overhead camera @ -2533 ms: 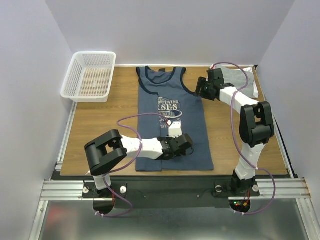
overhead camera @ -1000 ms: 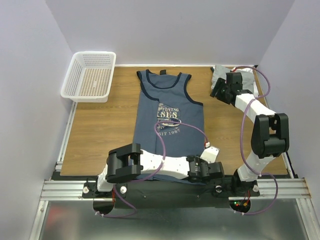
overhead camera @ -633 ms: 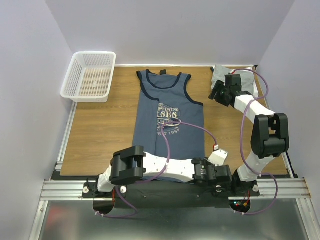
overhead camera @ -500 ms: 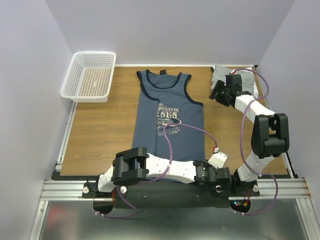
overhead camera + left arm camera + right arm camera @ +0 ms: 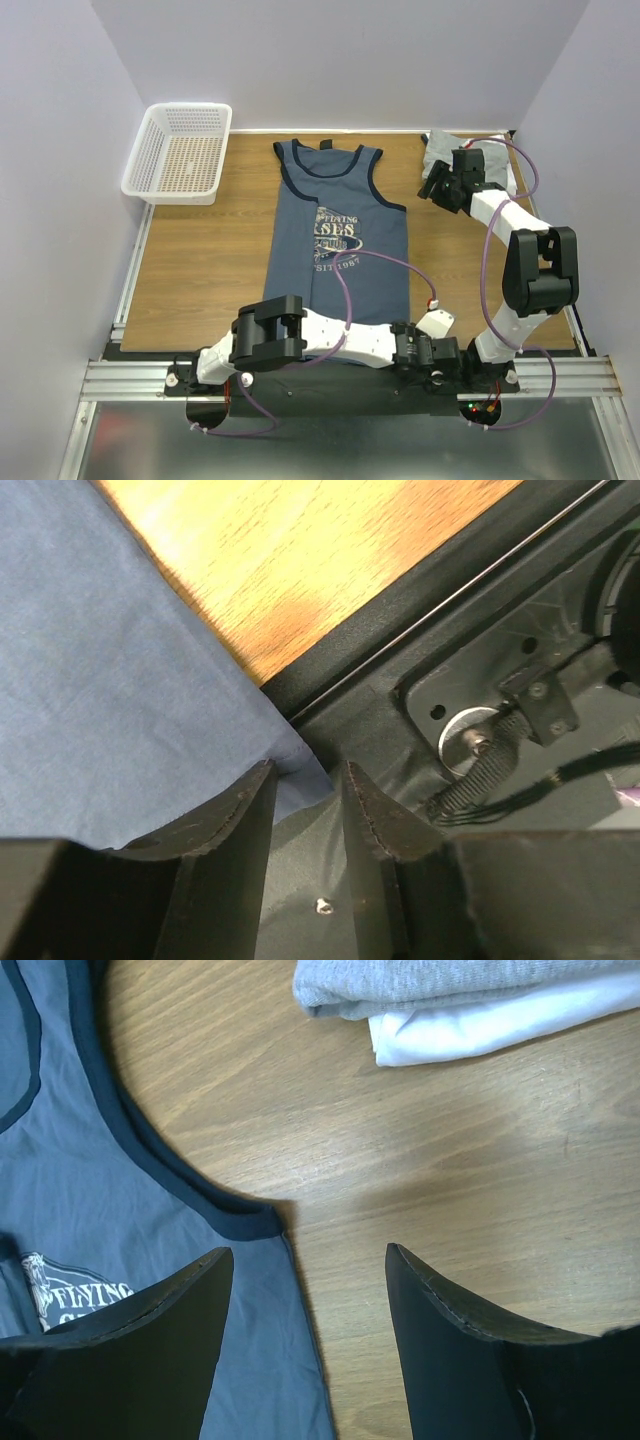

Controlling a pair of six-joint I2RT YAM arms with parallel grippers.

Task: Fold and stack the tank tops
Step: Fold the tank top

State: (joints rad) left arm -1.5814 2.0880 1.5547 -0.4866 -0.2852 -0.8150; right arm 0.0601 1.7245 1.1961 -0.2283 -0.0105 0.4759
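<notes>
The navy tank top [image 5: 340,240] lies print up, its left side folded in, in the middle of the table. My left gripper [image 5: 441,358] reaches along the front edge past its lower right corner. In the left wrist view the jaws [image 5: 305,777] stand a narrow gap apart, and the shirt's corner [image 5: 150,680] lies loose between the fingertips over the black rail. My right gripper [image 5: 433,187] is open and empty, right of the shirt's armhole. In its wrist view [image 5: 305,1260] it hovers over the dark trim [image 5: 170,1165]. The folded grey top [image 5: 450,980] lies on the white one [image 5: 480,1025].
The white mesh basket [image 5: 170,192] stands at the back left. The folded stack [image 5: 492,158] sits in the back right corner behind my right gripper. A black rail [image 5: 400,650] and a bolt [image 5: 478,742] run under the table's front edge.
The left gripper swept from the middle of the hem to the front right corner and the shirt still lies with its left side folded in. The right gripper drew back right from the shoulder. Little has changed in the last half second.
</notes>
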